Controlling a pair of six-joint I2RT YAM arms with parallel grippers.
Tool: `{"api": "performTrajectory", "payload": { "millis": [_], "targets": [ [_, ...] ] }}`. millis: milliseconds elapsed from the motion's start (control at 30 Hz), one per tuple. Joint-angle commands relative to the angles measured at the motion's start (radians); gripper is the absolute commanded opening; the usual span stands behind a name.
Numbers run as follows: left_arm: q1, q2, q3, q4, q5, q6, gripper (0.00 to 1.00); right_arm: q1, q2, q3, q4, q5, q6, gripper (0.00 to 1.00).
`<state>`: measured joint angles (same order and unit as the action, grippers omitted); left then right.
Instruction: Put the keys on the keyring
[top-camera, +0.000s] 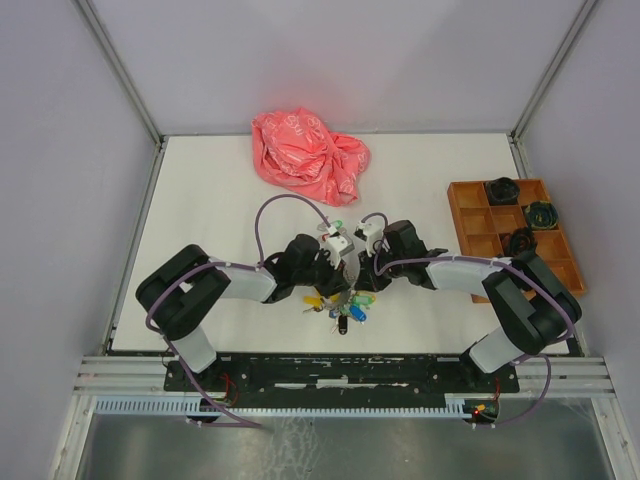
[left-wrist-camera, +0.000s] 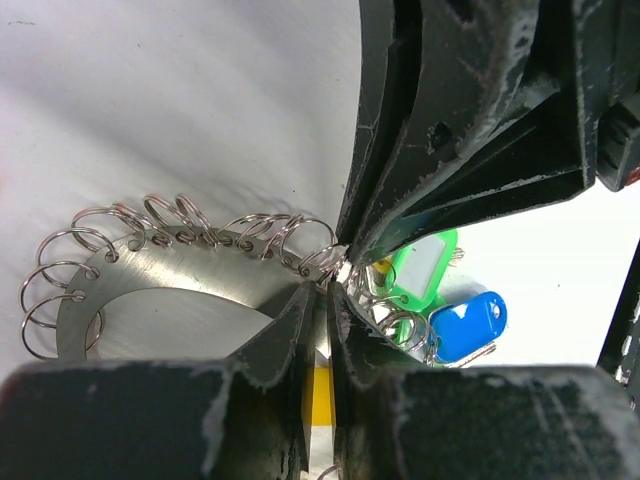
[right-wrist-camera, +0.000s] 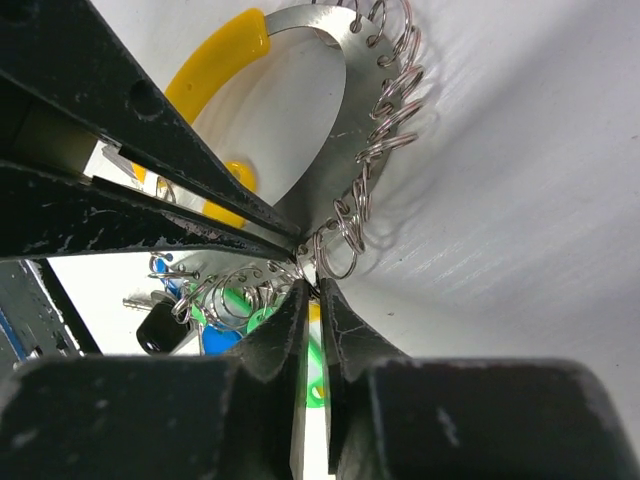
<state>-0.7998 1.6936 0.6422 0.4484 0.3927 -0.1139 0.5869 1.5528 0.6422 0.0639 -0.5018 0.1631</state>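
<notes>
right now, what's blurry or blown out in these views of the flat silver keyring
left wrist: left gripper's black fingers blurred, flat silver metal keyring in focus, white table blown out at frame right; right wrist: right gripper's fingers blurred, table glaring lower-left; top external: evenly lit, keyring too small to read

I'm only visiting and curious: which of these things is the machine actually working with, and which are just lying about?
In the job: keyring, tagged keys, left tool and right tool, both pinching the keyring.
Just lying about: pink plastic bag, wooden compartment tray, black items in it.
</notes>
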Motion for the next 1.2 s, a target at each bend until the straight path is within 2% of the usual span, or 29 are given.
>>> {"api": "performTrajectory", "payload": {
  "millis": [0,100,200,467,667,900,1033,1167],
  "targets": [
    [-0.004,-0.008,-0.02,0.027,-0.015,0.037,0.16,-0.002,0.001,0.039,0.048,-0.034,-0.006,0.1],
    [-0.003,-0.023,-0.031,0.04,-0.01,0.038,0.17,-0.002,0.0,0.04,0.048,-0.049,-0.019,0.03],
    [0.001,-0.038,-0.044,0.056,0.002,0.039,0.19,-0.002,-0.015,0.04,0.052,-0.068,-0.039,0.01],
    [0.038,-0.092,-0.101,0.158,0.093,0.051,0.28,0.006,-0.03,0.051,0.064,-0.121,-0.107,0.01],
    [0.062,-0.142,-0.149,0.228,0.112,0.094,0.32,0.042,-0.031,0.106,-0.039,-0.11,-0.211,0.01],
    [0.095,-0.214,-0.243,0.387,0.109,0.16,0.35,0.062,-0.074,0.143,-0.105,-0.138,-0.342,0.01],
    [0.099,-0.214,-0.255,0.41,0.163,0.204,0.35,0.067,-0.099,0.169,-0.154,-0.153,-0.439,0.01],
    [0.099,-0.206,-0.293,0.512,0.228,0.258,0.35,0.071,-0.119,0.192,-0.215,-0.158,-0.54,0.01]
  ]
}}
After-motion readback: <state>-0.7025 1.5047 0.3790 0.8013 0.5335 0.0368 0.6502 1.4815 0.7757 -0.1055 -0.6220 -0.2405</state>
